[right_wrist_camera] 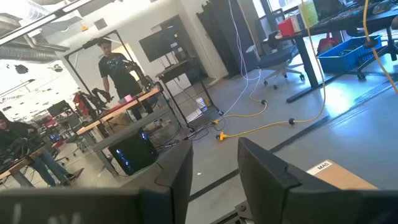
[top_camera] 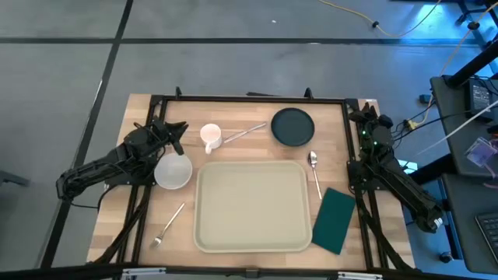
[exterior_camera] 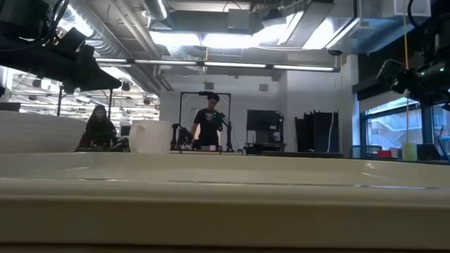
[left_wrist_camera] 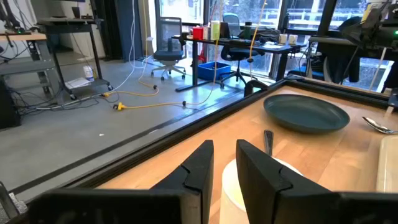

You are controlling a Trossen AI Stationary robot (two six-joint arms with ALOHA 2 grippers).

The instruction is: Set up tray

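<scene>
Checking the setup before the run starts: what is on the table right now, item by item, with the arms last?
tray: one, pale beige, centre of the table near the front edge, nothing in it
plate: one, dark green, behind the tray toward the right
cup: one, white, behind the tray's left corner
bowl: one, white, left of the tray
knife: one, silver, between cup and plate
spoon: one, silver, right of the tray, in front of the plate
fork: one, silver, front left, off the tray
napkin: one, dark green, right of the tray
people: two, in the room behind the table
left gripper: dark, raised near the cup and bowl, holding nothing
right gripper: dark, at the back right corner, holding nothing
</scene>
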